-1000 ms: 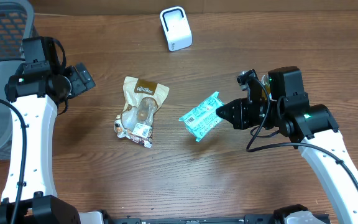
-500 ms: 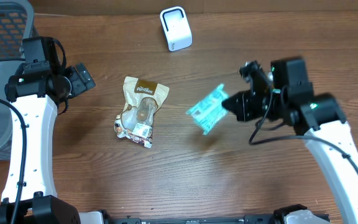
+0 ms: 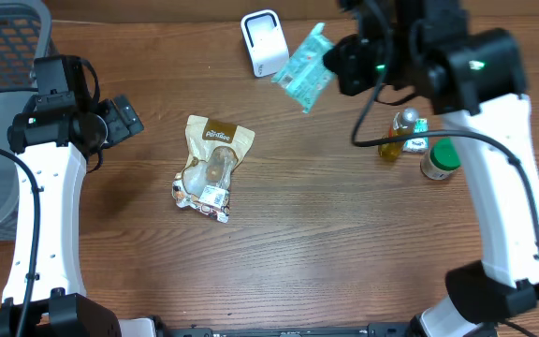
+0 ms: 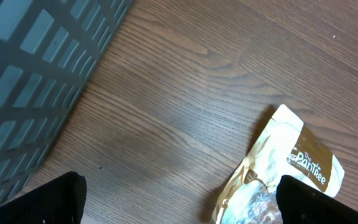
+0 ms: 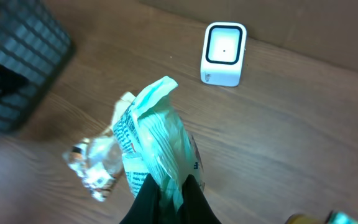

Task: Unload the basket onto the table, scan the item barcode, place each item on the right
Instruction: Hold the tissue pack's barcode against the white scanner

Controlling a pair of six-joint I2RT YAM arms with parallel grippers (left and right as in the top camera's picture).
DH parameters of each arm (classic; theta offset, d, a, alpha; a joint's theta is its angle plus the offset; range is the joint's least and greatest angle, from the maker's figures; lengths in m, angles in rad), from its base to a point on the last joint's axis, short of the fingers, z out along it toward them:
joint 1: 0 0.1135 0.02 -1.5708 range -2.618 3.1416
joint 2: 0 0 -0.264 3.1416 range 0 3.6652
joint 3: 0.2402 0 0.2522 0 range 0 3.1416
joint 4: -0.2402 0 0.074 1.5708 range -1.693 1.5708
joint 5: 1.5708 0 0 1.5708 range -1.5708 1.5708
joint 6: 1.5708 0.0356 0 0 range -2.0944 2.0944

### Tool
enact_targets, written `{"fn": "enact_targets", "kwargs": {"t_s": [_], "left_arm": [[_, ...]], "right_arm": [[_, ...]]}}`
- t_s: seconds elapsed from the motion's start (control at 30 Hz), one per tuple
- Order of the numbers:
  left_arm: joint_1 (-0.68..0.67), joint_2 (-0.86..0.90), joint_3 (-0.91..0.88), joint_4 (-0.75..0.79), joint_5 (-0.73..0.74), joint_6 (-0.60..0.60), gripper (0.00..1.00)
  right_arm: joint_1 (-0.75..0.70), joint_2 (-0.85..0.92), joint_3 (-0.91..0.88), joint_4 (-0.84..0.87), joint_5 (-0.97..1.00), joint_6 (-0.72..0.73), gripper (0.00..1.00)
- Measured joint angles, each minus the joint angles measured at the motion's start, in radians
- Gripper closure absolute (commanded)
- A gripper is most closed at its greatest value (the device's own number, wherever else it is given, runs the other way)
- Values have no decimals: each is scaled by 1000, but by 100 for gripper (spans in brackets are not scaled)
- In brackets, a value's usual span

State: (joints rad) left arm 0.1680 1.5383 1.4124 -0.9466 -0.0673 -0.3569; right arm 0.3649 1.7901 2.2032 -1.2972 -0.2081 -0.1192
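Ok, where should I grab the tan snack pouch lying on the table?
Probably the flat top seal at its far end, from above: the tan pouch lies flat, its middle bulging and crinkled, so that thin edge fits the jaws best.

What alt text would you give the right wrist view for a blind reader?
Shut jaws pinch the lower end of a crumpled teal packet, held up above a wooden table. A white scanner sits beyond it, a tan snack pouch lies to the left, and a dark basket is blurred at upper left.
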Motion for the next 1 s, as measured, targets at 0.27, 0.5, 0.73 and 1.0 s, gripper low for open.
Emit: {"fn": "enact_targets", "kwargs": {"t_s": [0.27, 0.5, 0.73, 1.0], "left_arm": [[0, 0, 0, 0, 0, 0, 0], [0, 0, 0, 0, 0, 0, 0], [0, 0, 0, -1, 0, 0, 0], [0, 0, 0, -1, 0, 0, 0]], "right_arm": [[109, 150, 0, 226, 284, -170, 96], [163, 295, 3, 486, 514, -333, 96], [174, 496, 3, 800, 694, -481, 96], [174, 606, 3, 1044, 775, -539, 96]]}}
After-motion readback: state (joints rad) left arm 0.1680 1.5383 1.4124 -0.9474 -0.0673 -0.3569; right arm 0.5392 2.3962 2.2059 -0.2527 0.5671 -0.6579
